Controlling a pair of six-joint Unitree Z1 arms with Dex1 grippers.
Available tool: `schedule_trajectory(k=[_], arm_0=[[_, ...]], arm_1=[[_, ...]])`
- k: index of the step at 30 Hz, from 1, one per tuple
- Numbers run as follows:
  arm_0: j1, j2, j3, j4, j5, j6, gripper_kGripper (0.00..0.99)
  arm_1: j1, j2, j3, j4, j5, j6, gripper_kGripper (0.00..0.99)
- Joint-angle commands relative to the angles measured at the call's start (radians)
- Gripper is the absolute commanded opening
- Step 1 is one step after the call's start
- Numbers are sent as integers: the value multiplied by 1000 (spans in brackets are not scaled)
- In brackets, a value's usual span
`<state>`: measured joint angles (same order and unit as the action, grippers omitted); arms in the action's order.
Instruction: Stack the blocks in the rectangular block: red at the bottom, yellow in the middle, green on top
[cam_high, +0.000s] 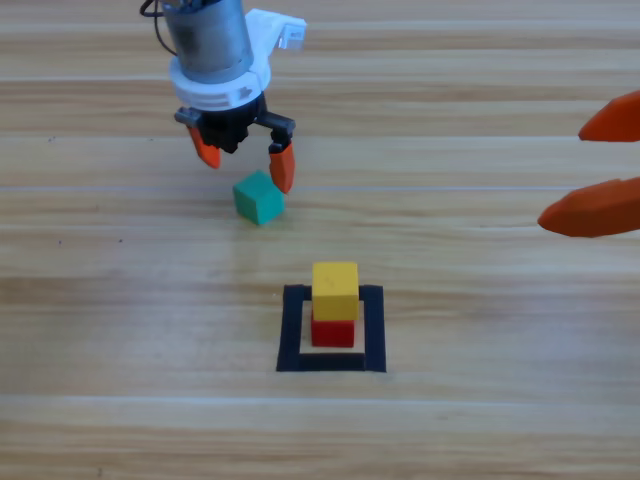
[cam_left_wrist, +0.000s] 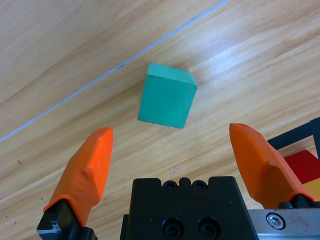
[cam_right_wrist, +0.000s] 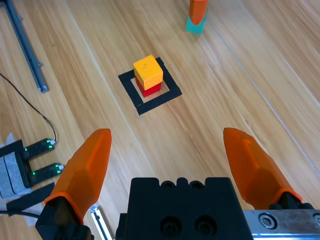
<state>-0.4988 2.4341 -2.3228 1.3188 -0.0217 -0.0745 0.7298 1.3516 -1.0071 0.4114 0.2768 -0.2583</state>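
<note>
- Left claw (cam_high: 245, 160) is hanging spread wide over the green cube (cam_high: 259, 197), toward the surface's far-left part, nothing pinched yet.
- Yellow cube (cam_high: 335, 289) is sitting on the red cube (cam_high: 333, 331) inside the tape square (cam_high: 291, 332), nearer the front edge.
- Right claw (cam_high: 597, 175) is waiting spread at the right edge.
- Risk, I'd guess: green is sitting skewed to the jaws, so closing could twist it or catch corners, and a sloppy drop might knock yellow off.

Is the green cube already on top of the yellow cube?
No, the green cube lies on the table beside the left gripper, apart from the yellow cube.
</note>
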Motion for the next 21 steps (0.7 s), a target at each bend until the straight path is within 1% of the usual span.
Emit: schedule_trajectory(k=[1, 2, 6, 13, 21], arm_0=[[-32, 94, -3, 4, 5, 22, 990], [-33, 102, -3, 5, 11, 24, 990], [-33, 121, -4, 4, 26, 21, 990], [-33, 146, -18, 4, 40, 21, 989], [-40, 181, -64, 4, 39, 32, 990]], arm_1=[[-30, 90, -54, 87, 47, -50, 990], [-30, 104, -57, 90, 64, -55, 990], [-30, 149, -74, 107, 93, -73, 990], [-30, 170, -76, 107, 99, -84, 990], [-30, 170, -76, 107, 113, -82, 990]])
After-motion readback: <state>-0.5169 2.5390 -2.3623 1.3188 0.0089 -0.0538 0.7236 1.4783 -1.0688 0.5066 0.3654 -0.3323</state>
